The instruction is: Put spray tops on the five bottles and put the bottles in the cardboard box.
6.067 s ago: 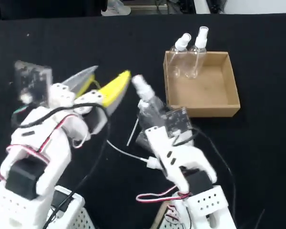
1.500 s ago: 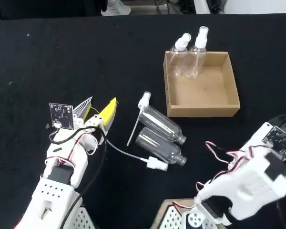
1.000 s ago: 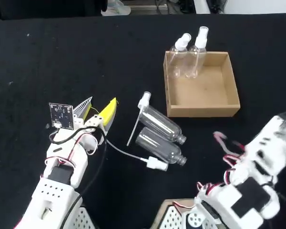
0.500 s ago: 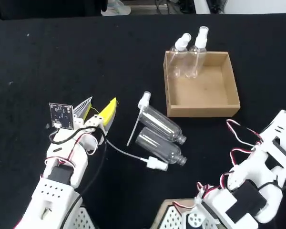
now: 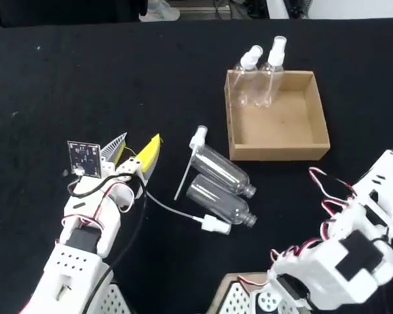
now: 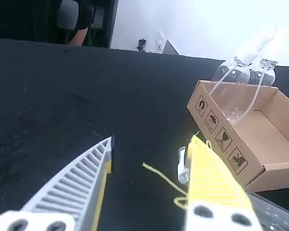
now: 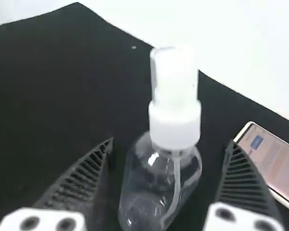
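Two capped bottles (image 5: 249,85) lean against the far wall of the box (image 5: 295,152), so two of the five look finished. A third bottle (image 7: 156,187), with a spray top on it, sits between the right gripper's open fingers with the top pointing away from the wrist. That gripper is not clamped on it. This bottle seems to need only a trip to the box, which lies well apart from the right arm (image 5: 354,242). The left gripper (image 5: 141,139) is spread wide and holds nothing. Ahead of it, off the side of its yellow jaw, lie two bare bottles (image 5: 224,170) side by side, their open necks pointing away from it. One loose spray top (image 5: 198,137) lies near that gripper's tip, just beside the farther bare bottle, its thin tube trailing back. The other spray top (image 5: 216,225) lies close to the neck of the nearer bare bottle. By my reckoning three bottles are capped and two boxed. That leaves two tops to fit and three bottles to put in the box.
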